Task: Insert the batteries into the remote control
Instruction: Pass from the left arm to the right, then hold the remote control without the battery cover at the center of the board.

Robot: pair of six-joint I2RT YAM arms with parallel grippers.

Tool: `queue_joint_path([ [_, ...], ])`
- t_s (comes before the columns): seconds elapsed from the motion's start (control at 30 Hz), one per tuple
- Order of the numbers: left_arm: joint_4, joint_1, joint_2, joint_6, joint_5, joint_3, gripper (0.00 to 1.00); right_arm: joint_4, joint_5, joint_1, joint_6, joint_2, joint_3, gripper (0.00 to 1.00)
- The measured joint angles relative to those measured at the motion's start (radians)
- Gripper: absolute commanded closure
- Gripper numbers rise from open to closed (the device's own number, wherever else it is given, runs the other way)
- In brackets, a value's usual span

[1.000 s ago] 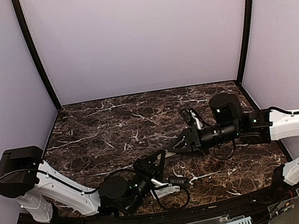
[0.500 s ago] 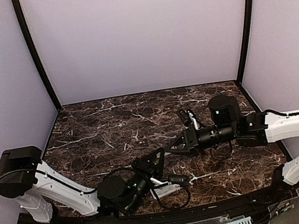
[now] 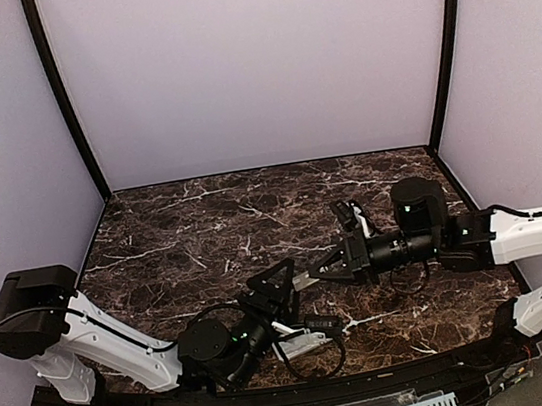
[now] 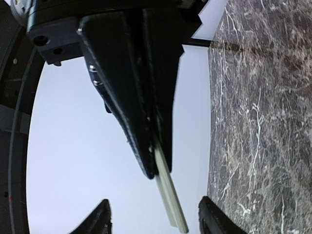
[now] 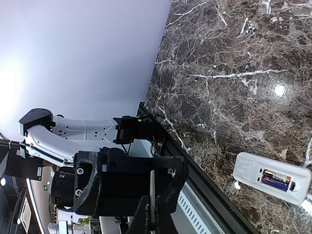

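Nearest you, your left gripper has its fingers open around a thin pale strip, probably the cover, though you cannot tell. Just beyond, the remote control lies back-up on the tabletop with the batteries seated in its bay. Farther out, your right gripper looks pinched on that same strip. The remote is likely light, stiff and slippery; grip its long edges.

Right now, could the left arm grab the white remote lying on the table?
Probably not yet. The left hand is well above the table, though it is open and the remote control lies uncovered close by.
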State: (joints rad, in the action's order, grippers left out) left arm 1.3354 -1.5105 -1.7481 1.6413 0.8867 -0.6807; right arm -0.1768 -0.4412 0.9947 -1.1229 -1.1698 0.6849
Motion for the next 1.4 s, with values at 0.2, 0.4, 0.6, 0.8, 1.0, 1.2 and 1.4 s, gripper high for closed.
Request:
queue_joint_path([
  [0.2, -0.016, 0.000, -0.002, -0.116, 0.026, -0.001, 0.18, 0.068, 0.020, -0.037, 0.032, 0.050, -0.002, 1.00],
  [0.4, -0.691, 0.060, 0.095, -0.705, -0.131, -0.144, 0.17, 0.206, 0.051, -0.115, 0.113, 0.106, 0.005, 1.00],
  [0.6, -1.217, 0.296, 0.271, -1.247, -0.599, -0.286, 0.16, 0.364, 0.117, -0.173, 0.199, 0.187, 0.016, 1.00],
  [0.8, -1.472, 0.345, 0.253, -1.514, -0.947, -0.292, 0.16, 0.324, 0.089, -0.179, 0.229, 0.171, -0.042, 1.00],
  [1.0, -1.524, 0.340, 0.229, -1.620, -1.027, -0.133, 0.15, 0.223, 0.054, -0.138, 0.228, 0.036, -0.130, 1.00],
  [1.2, -1.459, 0.339, 0.209, -1.623, -1.004, -0.046, 0.15, 0.040, -0.019, -0.106, 0.228, -0.153, -0.156, 1.00],
  [1.4, -1.345, 0.296, 0.138, -1.621, -0.970, -0.042, 0.15, -0.128, -0.095, -0.079, 0.229, -0.277, -0.158, 1.00],
])
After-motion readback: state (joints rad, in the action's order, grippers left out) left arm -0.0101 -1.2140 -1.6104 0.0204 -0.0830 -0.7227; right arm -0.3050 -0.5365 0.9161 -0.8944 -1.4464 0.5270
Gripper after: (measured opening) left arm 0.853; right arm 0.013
